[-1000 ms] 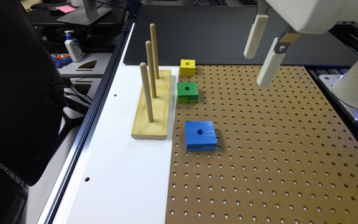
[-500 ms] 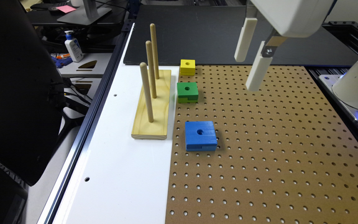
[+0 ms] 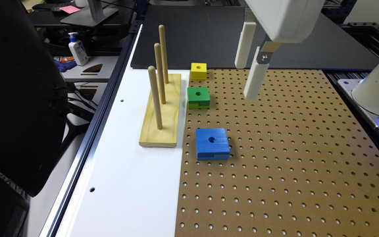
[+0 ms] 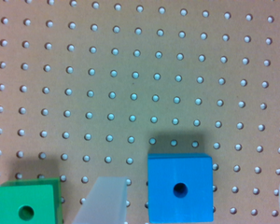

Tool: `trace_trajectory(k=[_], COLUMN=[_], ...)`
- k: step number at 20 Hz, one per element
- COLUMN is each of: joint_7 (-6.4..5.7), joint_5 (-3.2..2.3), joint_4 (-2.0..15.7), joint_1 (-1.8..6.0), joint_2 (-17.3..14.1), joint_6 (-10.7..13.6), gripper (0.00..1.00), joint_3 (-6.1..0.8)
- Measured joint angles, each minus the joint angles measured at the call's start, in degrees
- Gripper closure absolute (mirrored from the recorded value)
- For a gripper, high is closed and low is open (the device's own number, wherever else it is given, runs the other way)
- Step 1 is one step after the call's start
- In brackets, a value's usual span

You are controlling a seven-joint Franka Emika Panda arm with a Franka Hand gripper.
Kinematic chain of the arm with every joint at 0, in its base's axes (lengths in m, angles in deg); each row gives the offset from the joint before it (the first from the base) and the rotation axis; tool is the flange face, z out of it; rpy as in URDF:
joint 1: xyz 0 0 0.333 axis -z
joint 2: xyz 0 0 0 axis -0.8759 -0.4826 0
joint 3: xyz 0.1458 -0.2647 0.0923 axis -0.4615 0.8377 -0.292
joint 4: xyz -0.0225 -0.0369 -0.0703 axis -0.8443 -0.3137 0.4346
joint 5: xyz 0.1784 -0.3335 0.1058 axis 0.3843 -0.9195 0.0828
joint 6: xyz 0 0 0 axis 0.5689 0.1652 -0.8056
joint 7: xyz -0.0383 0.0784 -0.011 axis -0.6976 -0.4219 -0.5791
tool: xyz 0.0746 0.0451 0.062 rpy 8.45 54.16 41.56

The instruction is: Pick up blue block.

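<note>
Brown pegboard [image 3: 291, 158] bench, approach not yet finished.
The gripper [image 3: 248, 80] hangs high with its fingers spread wide, ready to straddle the blue block [image 3: 212, 143], which lies flat below, nearer the camera, just beside the peg stand [image 3: 161, 112].

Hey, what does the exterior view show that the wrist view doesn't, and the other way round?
The exterior view alone takes in the yellow block, the wooden peg stand with its three upright pegs, the white table strip and the black mat. The wrist view alone looks straight down between the gripper fingers, spread wide apart, with the blue block lying between them. Both share the blue block, the green block and the brown pegboard.
</note>
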Motion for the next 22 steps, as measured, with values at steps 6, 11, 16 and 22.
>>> trace_trajectory(k=[6,11,16,22], joint_7=[0.0,0.0,0.0,0.01], joint_5=[-0.09,-0.27,-0.36,-0.45], joint_4=[-0.03,0.03,-0.3,-0.2], joint_1=[0.01,0.04,0.06,0.07], joint_2=[-3.4,-7.7,-10.9,-14.2], joint_6=[-2.5,-6.6,-9.4,-12.7], gripper=[0.0,0.0,0.0,0.0], joint_3=[0.0,0.05,0.06,0.17])
